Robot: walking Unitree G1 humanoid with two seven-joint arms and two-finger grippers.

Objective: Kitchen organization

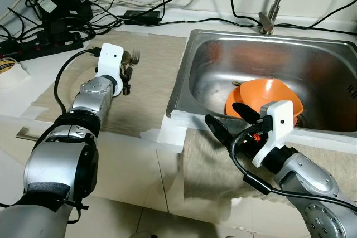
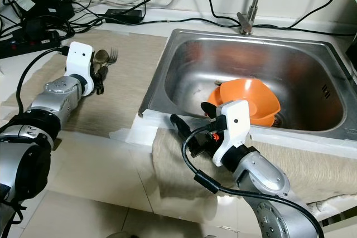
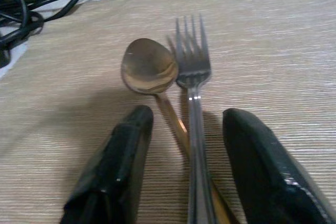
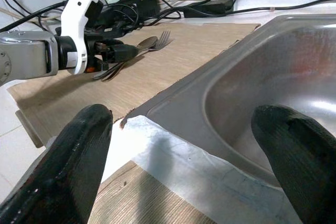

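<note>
Left wrist view: fork (image 3: 193, 103) and spoon (image 3: 148, 69) crossed between the open left gripper (image 3: 184, 166) fingers — handles running back along the jaws, heads just ahead. Right gripper (image 1: 226, 120) wide open, well apart — over the sink (image 1: 184, 71) edge.

A shiny metal spoon (image 3: 148, 67) and fork (image 3: 193, 64) lie on matt woven cloth (image 3: 273, 45) beside the brushed steel sink (image 1: 312, 59).

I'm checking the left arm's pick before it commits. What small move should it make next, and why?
Probably close the left gripper. Its open fingers straddle the handles of the spoon and fork, which lie crossed on the mat, so closing should catch both. The right gripper hangs open at the sink edge.
</note>
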